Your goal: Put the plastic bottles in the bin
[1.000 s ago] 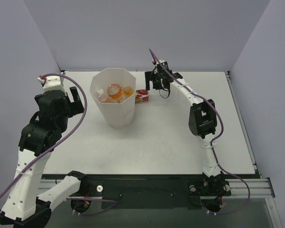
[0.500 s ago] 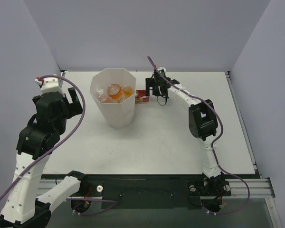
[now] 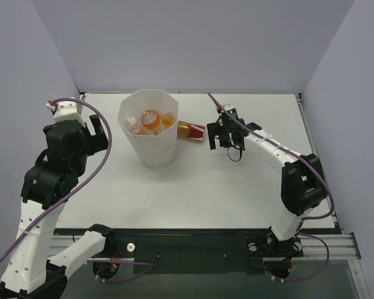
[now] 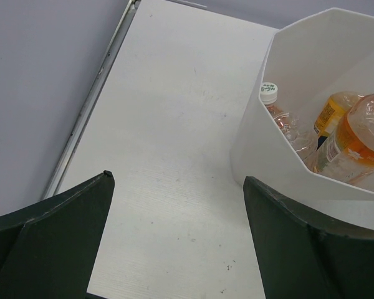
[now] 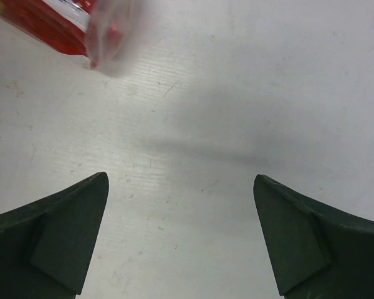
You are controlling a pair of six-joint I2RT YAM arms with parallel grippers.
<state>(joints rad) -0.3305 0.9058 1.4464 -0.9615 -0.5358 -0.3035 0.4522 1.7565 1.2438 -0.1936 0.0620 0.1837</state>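
Observation:
The bin [image 3: 151,146] stands at the back left of the table; it also shows in the left wrist view [image 4: 262,156]. Three bottles lie in it: a clear one with a white cap [image 4: 280,118], an orange one with a label [image 4: 332,113] and a clear one with orange contents [image 4: 361,134]; from above they show inside the bin [image 3: 149,119]. A fourth bottle lies on the table, right of the bin. My left gripper [image 3: 97,133] [image 4: 177,230] is open and empty, left of the bin. My right gripper [image 3: 219,138] [image 5: 181,237] is open and empty over bare table, right of the bin.
The red-labelled fourth bottle lies on the table between the bin and my right gripper; its blurred end shows at the top left of the right wrist view [image 5: 62,25]. The table's left edge rail [image 4: 90,112] runs beside my left gripper.
My right arm has swung from the back of the table toward the front right, away from the bin. The red-labelled bottle has shifted a little right and turned. The left arm barely moved.

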